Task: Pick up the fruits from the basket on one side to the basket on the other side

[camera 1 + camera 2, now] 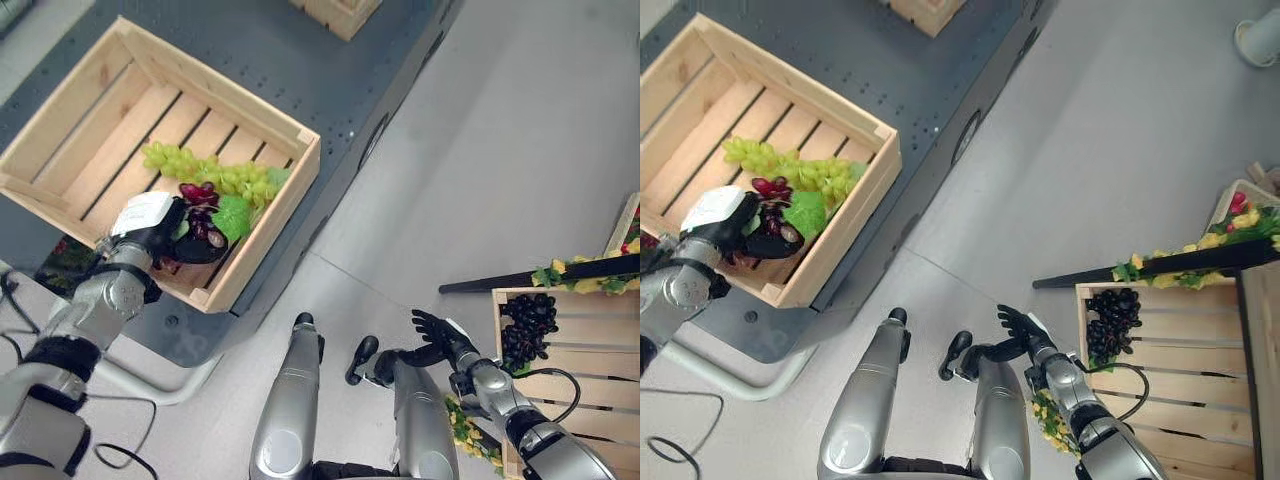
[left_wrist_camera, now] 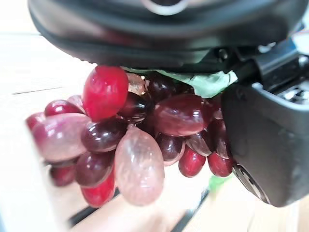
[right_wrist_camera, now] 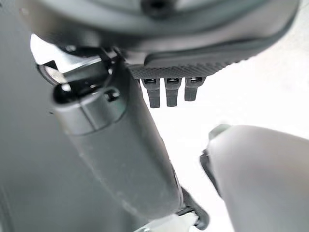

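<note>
I take the big wooden crate (image 1: 95,95) on the dark perforated platform (image 1: 300,55) as my reference. It sits at the platform's near edge, its slatted floor mostly bare toward the far side. Along the crate's near-right wall lies a bunch of green grapes (image 1: 205,172), stretching from mid-floor to that corner, with a green leaf (image 1: 233,215) just beside them.

My left hand (image 1: 165,228) is inside the crate at its near wall, fingers curled around a bunch of red grapes (image 2: 130,140). In the left wrist view I see the dark and pale red berries hanging from under the palm, clear of the slats below, with a scrap of green leaf pressed against the hand.

Well away from the crate, down on the grey floor to its right, stands a second wooden crate (image 1: 570,345) holding a bunch of black grapes (image 1: 528,325) in its far-left corner. My right hand (image 1: 437,335) hovers beside that second crate, fingers spread and holding nothing.
</note>
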{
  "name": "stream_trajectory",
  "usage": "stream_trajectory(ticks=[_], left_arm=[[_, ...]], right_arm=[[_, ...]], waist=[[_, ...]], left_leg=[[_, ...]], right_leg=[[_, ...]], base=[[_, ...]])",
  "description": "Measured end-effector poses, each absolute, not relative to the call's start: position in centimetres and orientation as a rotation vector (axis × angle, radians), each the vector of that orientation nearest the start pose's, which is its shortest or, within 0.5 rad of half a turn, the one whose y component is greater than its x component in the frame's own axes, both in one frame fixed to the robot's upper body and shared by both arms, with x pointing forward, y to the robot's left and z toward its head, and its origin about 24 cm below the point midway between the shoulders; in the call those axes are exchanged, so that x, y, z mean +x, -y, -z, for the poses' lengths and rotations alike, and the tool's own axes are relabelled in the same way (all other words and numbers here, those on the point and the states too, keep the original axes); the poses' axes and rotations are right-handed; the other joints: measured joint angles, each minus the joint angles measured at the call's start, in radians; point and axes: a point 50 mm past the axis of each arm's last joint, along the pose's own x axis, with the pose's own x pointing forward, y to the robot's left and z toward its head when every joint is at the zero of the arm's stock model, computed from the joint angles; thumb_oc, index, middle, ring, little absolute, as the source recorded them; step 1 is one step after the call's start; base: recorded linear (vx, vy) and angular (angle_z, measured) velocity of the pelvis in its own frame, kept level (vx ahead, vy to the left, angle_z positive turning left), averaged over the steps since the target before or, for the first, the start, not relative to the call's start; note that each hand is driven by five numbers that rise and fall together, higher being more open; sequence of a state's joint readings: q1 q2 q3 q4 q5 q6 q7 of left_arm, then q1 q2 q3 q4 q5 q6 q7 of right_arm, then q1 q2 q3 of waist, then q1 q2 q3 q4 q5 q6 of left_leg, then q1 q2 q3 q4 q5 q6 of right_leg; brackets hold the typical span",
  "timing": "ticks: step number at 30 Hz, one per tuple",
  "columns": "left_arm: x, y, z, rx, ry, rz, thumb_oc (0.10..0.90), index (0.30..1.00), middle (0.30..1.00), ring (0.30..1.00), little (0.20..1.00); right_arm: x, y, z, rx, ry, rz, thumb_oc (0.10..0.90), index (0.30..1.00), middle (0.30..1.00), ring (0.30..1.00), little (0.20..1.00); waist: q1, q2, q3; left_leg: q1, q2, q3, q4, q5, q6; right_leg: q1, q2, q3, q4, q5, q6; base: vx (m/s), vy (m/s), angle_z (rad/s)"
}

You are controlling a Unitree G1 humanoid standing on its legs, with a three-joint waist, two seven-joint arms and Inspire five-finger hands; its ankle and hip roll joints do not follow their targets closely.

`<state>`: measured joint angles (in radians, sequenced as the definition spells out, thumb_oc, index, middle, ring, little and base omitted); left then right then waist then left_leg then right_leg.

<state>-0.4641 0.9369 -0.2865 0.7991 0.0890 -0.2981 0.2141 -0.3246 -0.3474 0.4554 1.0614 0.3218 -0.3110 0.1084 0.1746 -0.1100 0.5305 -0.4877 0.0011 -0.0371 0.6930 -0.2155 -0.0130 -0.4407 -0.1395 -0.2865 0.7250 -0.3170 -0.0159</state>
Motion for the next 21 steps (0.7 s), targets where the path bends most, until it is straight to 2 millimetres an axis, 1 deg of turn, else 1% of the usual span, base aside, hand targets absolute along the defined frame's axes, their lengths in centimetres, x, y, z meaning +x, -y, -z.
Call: stream_trajectory(ticks=[3, 6, 8, 9, 10, 11, 12, 13, 14, 15, 16, 17, 18, 19, 20, 21], left_arm=[[28.9, -37.0, -10.9, 0.892, -0.018, -0.342, 0.400, 0.300, 0.300, 0.300, 0.300], [28.1, -37.9, -11.1, 0.780, 0.009, -0.418, 0.400, 0.300, 0.300, 0.300, 0.300], [27.9, -38.3, -11.3, 0.738, 0.015, -0.445, 0.400, 0.300, 0.300, 0.300, 0.300], [27.8, -38.6, -11.5, 0.699, 0.025, -0.467, 0.400, 0.300, 0.300, 0.300, 0.300], [27.6, -38.8, -11.5, 0.681, 0.026, -0.478, 0.400, 0.300, 0.300, 0.300, 0.300], [27.2, -39.2, -11.6, 0.609, 0.040, -0.515, 0.400, 0.300, 0.300, 0.300, 0.300], [27.1, -39.3, -11.6, 0.571, 0.048, -0.533, 0.400, 0.300, 0.300, 0.300, 0.300], [26.9, -39.4, -11.4, 0.503, 0.061, -0.556, 0.400, 0.300, 0.300, 0.300, 0.300], [26.8, -39.5, -11.4, 0.465, 0.071, -0.566, 0.400, 0.300, 0.300, 0.300, 0.300], [26.7, -39.4, -11.5, 0.401, 0.094, -0.579, 0.400, 0.300, 0.300, 0.300, 0.300], [26.7, -39.4, -11.5, 0.381, 0.100, -0.580, 0.400, 0.300, 0.300, 0.300, 0.300], [26.6, -39.3, -11.4, 0.321, 0.116, -0.583, 0.400, 0.300, 0.300, 0.300, 0.300], [26.6, -39.3, -11.4, 0.272, 0.129, -0.583, 0.400, 0.300, 0.300, 0.300, 0.300], [26.6, -39.3, -11.4, 0.252, 0.135, -0.581, 0.400, 0.300, 0.300, 0.300, 0.300], [26.5, -39.1, -11.5, 0.223, 0.146, -0.563, 0.400, 0.300, 0.300, 0.300, 0.300], [26.6, -39.0, -11.6, 0.215, 0.150, -0.551, 0.400, 0.300, 0.300, 0.300, 0.300]], right_arm=[[24.8, 19.4, 7.7, -0.235, -0.500, -0.251, 0.800, 0.900, 0.900, 0.900, 0.900], [24.5, 19.3, 7.7, -0.230, -0.509, -0.254, 0.800, 0.900, 0.900, 0.900, 0.900], [24.5, 19.3, 7.7, -0.247, -0.511, -0.260, 0.800, 0.900, 0.900, 0.900, 0.900], [24.6, 19.3, 7.7, -0.251, -0.516, -0.259, 0.800, 0.900, 0.900, 0.900, 0.900], [24.4, 19.3, 7.9, -0.247, -0.527, -0.258, 0.800, 0.900, 0.900, 0.900, 0.900], [24.1, 19.1, 8.0, -0.240, -0.531, -0.262, 0.800, 0.900, 0.900, 0.900, 0.900], [23.9, 19.2, 8.2, -0.236, -0.534, -0.260, 0.800, 0.900, 0.900, 0.900, 0.900], [23.3, 19.3, 8.5, -0.229, -0.547, -0.254, 0.800, 0.900, 0.900, 0.900, 0.900], [23.1, 19.4, 8.6, -0.223, -0.552, -0.249, 0.800, 0.900, 0.900, 0.900, 0.900], [22.7, 19.6, 8.7, -0.211, -0.557, -0.236, 0.800, 0.900, 0.900, 0.900, 0.900], [22.5, 19.7, 8.8, -0.212, -0.563, -0.234, 0.800, 0.900, 0.900, 0.900, 0.900], [22.2, 19.7, 8.9, -0.204, -0.566, -0.234, 0.800, 0.900, 0.900, 0.900, 0.900], [21.9, 19.5, 9.0, -0.198, -0.564, -0.240, 0.800, 0.900, 0.900, 0.900, 0.900], [21.8, 19.4, 8.9, -0.194, -0.561, -0.243, 0.800, 0.900, 0.900, 0.900, 0.900], [21.6, 19.1, 8.9, -0.186, -0.551, -0.251, 0.800, 0.900, 0.900, 0.900, 0.900], [21.5, 19.0, 8.8, -0.182, -0.547, -0.255, 0.800, 0.900, 0.900, 0.900, 0.900]], waist=[[0.005, 0.003, -0.001], [0.006, 0.012, -0.006], [0.006, 0.018, -0.009], [0.007, 0.027, -0.011], [0.007, 0.028, -0.012], [0.006, 0.039, -0.022], [0.006, 0.044, -0.048], [0.004, 0.051, -0.088], [0.003, 0.056, -0.104], [0.003, 0.072, -0.134], [0.002, 0.079, -0.152], [0.001, 0.090, -0.181], [-0.001, 0.097, -0.209], [-0.004, 0.100, -0.220], [-0.010, 0.103, -0.252], [-0.012, 0.104, -0.272]], left_leg=[[0.097, -0.001, 0.015, -0.078, 0.012, 0.002], [0.162, -0.001, 0.019, -0.144, 0.028, 0.007], [0.191, -0.001, 0.021, -0.177, 0.039, 0.010], [0.223, -0.002, 0.023, -0.215, 0.048, 0.013], [0.248, -0.004, 0.025, -0.235, 0.057, 0.013], [0.324, -0.003, 0.023, -0.320, 0.085, 0.014], [0.339, -0.003, 0.021, -0.353, 0.094, 0.015], [0.354, -0.004, 0.021, -0.396, 0.110, 0.017], [0.369, -0.004, 0.022, -0.422, 0.119, 0.019], [0.402, -0.006, 0.013, -0.465, 0.132, 0.020], [0.410, -0.004, 0.014, -0.477, 0.134, 0.021], [0.436, -0.005, 0.013, -0.510, 0.144, 0.022], [0.458, -0.005, 0.013, -0.536, 0.148, 0.023], [0.471, -0.005, 0.013, -0.548, 0.150, 0.024], [0.493, -0.007, 0.012, -0.577, 0.157, 0.026], [0.498, -0.005, 0.012, -0.591, 0.161, 0.026]], right_leg=[[0.083, 0.005, 0.009, -0.065, 0.010, 0.010], [0.141, 0.009, 0.010, -0.128, 0.029, 0.018], [0.166, 0.012, 0.012, -0.159, 0.039, 0.023], [0.198, 0.013, 0.011, -0.191, 0.048, 0.027], [0.217, 0.016, 0.016, -0.211, 0.056, 0.030], [0.284, 0.028, 0.015, -0.293, 0.083, 0.036], [0.299, 0.032, 0.015, -0.325, 0.093, 0.040], [0.314, 0.037, 0.014, -0.364, 0.107, 0.044], [0.329, 0.037, 0.010, -0.385, 0.115, 0.045], [0.363, 0.046, 0.009, -0.432, 0.133, 0.049], [0.372, 0.048, 0.009, -0.449, 0.138, 0.051], [0.399, 0.055, 0.011, -0.486, 0.151, 0.056], [0.420, 0.058, 0.012, -0.517, 0.159, 0.059], [0.434, 0.062, 0.014, -0.533, 0.164, 0.061], [0.456, 0.068, 0.022, -0.571, 0.176, 0.065], [0.465, 0.070, 0.027, -0.587, 0.181, 0.067]], base=[[0.07, 0.017, -0.10], [0.08, -0.013, -0.03], [0.12, -0.033, -0.05], [0.15, -0.062, -0.03], [0.15, -0.094, -0.06], [0.09, -0.080, -0.07], [0.12, -0.111, -0.03], [0.07, -0.074, 0.00], [0.11, -0.138, 0.02], [0.06, -0.101, -0.01], [0.09, -0.145, -0.02], [0.07, -0.119, -0.07], [0.08, -0.112, -0.05], [0.06, -0.105, -0.06], [0.04, -0.093, -0.03], [0.04, -0.134, 0.00]])
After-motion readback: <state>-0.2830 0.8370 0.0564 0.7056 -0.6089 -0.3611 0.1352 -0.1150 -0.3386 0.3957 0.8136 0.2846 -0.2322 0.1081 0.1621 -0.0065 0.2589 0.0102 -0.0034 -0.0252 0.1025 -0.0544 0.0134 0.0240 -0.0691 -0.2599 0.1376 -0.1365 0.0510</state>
